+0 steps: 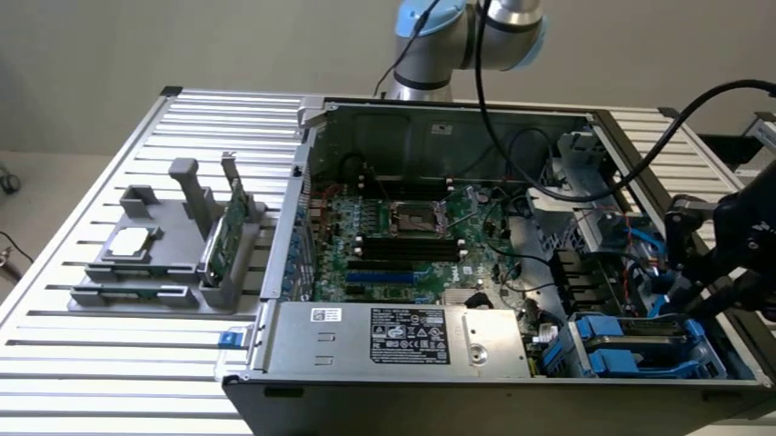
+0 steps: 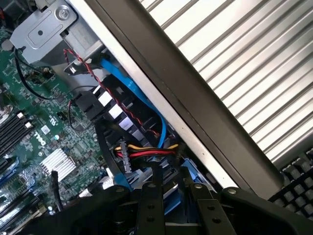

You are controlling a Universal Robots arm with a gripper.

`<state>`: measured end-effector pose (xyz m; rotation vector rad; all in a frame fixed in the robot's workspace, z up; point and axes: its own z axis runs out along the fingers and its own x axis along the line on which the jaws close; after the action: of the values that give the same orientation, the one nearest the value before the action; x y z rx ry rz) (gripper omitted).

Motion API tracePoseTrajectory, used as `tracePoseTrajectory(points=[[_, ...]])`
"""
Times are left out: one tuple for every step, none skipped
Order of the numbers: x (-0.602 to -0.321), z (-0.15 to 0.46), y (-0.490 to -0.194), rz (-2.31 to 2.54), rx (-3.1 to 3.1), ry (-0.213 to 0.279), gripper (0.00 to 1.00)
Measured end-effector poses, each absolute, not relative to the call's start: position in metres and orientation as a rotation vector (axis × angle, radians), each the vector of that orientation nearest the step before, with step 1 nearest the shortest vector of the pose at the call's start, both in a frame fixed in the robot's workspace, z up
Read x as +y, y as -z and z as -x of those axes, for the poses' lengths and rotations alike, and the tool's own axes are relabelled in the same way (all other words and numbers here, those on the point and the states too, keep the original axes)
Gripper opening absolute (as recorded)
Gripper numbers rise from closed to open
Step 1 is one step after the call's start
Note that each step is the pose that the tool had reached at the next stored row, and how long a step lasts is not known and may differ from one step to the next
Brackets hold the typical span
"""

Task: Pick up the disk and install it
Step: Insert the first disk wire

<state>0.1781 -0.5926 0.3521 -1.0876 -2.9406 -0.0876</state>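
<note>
My black gripper (image 1: 710,292) hangs low over the drive bay at the near corner of the open computer case (image 1: 424,118), on the exterior view's right. The disk (image 1: 661,320) stands on edge in that bay; its pale edge and blue carrier show just under the fingers. In the wrist view the two black fingers (image 2: 151,200) straddle a strip of the disk's blue plastic (image 2: 168,205), and the gripper (image 2: 174,188) looks shut on it. The disk's label face is hidden.
Blue SATA and red-yellow power cables (image 2: 146,152) run close beside the bay. The motherboard (image 1: 401,236) and power supply (image 1: 412,336) fill the case. A grey holder (image 1: 158,263) on the slatted table carries a small silver chip (image 1: 131,241) and a green card (image 1: 231,227). A keyboard (image 2: 298,176) lies outside the case.
</note>
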Motion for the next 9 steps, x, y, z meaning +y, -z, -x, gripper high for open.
tracePoseTrajectory(points=[[-0.5937,-0.1788,-0.352,1.087,-2.939,0.09,0.27],[-0.5947,-0.1791,-0.352,1.086,-2.936,0.093,0.27],[-0.5958,-0.1792,-0.3521,1.086,-2.934,0.096,0.27],[-0.5967,-0.1793,-0.352,1.086,-2.931,0.1,0.27],[-0.5974,-0.1793,-0.352,1.088,-2.928,0.105,0.27],[-0.5979,-0.1794,-0.3521,1.094,-2.925,0.108,0.27],[-0.5983,-0.1794,-0.3519,1.103,-2.92,0.113,0.27],[-0.5985,-0.1795,-0.3518,1.112,-2.915,0.117,0.27],[-0.5987,-0.1795,-0.3518,1.122,-2.911,0.122,0.27]])
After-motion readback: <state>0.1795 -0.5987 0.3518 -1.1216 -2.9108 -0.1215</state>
